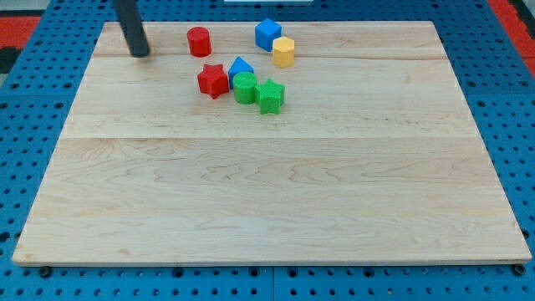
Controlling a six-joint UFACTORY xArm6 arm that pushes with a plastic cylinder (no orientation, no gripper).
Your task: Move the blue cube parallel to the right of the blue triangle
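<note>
The blue cube [267,34] sits near the view's top, just left of and above a yellow hexagon block [283,52], touching or nearly touching it. The blue triangle [240,68] lies lower and to the left, tucked between a red star [213,80] and a green cylinder [245,88]. My tip [140,53] rests on the board at the view's top left, far left of both blue blocks and left of a red cylinder [198,41].
A green star [271,96] sits right of the green cylinder. The wooden board [267,192] lies on a blue pegboard table, and its top edge runs just behind the blue cube.
</note>
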